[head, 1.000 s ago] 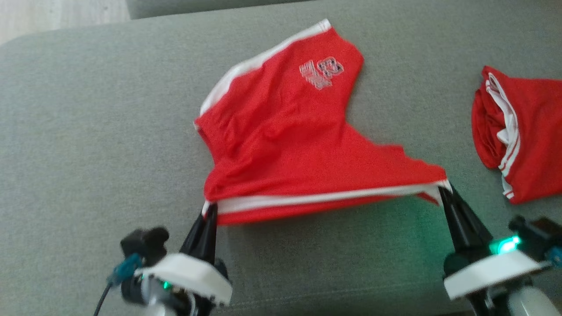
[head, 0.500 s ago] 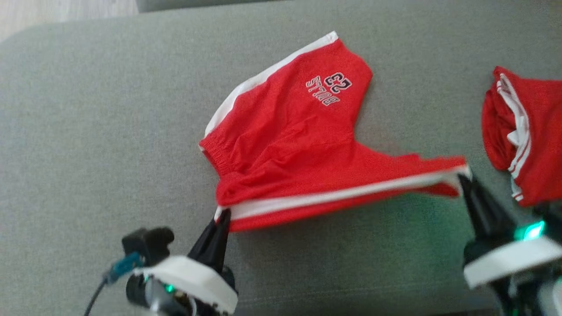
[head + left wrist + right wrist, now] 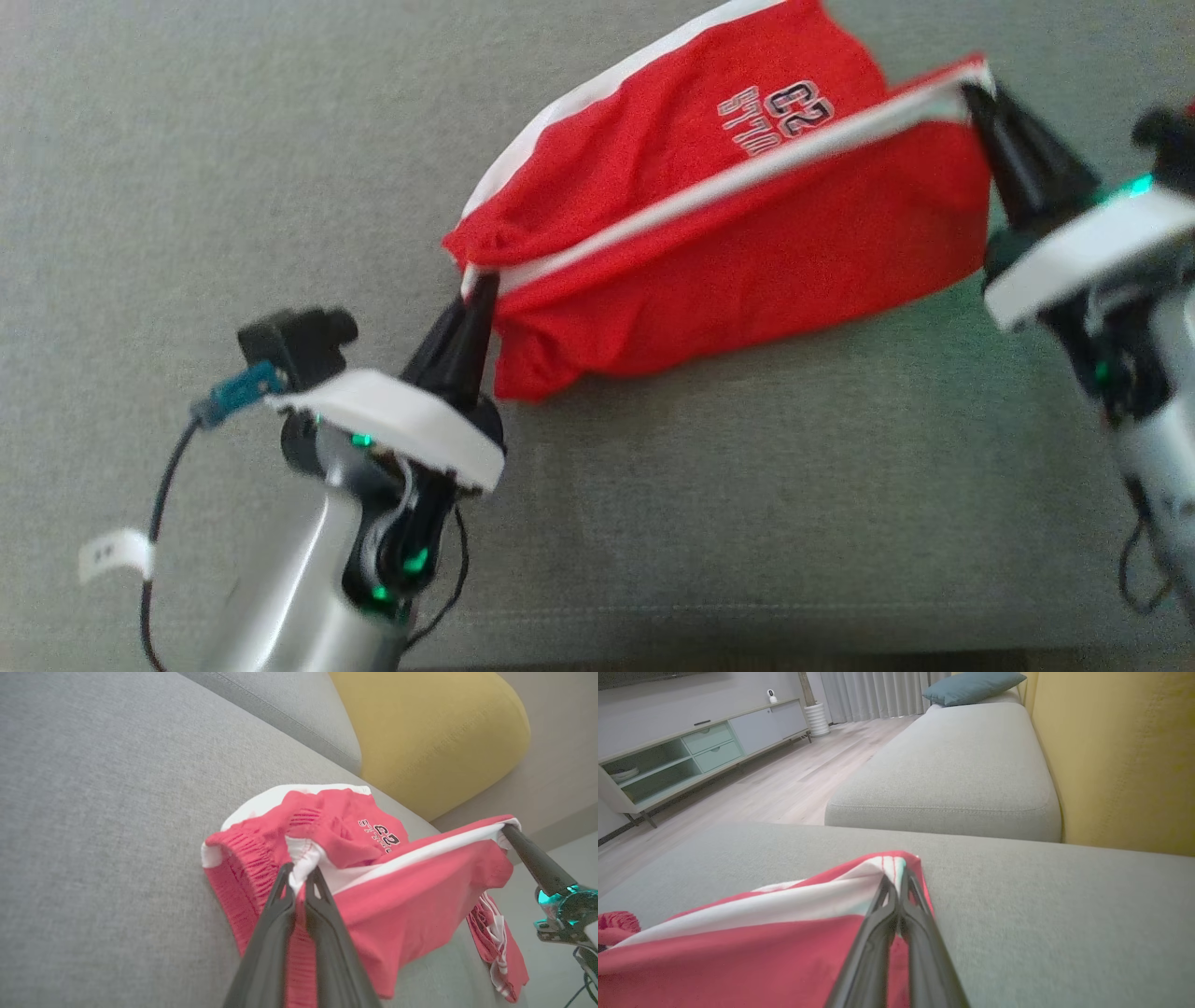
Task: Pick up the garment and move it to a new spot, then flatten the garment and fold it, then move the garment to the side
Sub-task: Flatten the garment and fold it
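Red garment (image 3: 738,252) hangs stretched between both grippers over the grey sofa cushion (image 3: 187,168), its far part resting on the cushion. Left gripper (image 3: 479,287) is pinched tight on one white-trimmed corner, and right gripper (image 3: 976,87) is clamped on the opposite corner. Likely the fold: hold the striped edge taut, carry both corners level, lay down without bunching.

The head view looks steeply down, fairly near, on the grey woven-fabric sofa seat (image 3: 187,140), with the bright red, white-striped soft garment (image 3: 747,252) at 1 o'clock. The left wrist view sits close behind the left claw (image 3: 301,870), facing along the seat toward a mustard-yellow rounded cushion (image 3: 430,732) at 1 o'clock. The right wrist view, close behind the right claw (image 3: 896,879), faces across the seat toward a pale wooden floor (image 3: 784,779) at 11 o'clock. All share the garment's striped edge.
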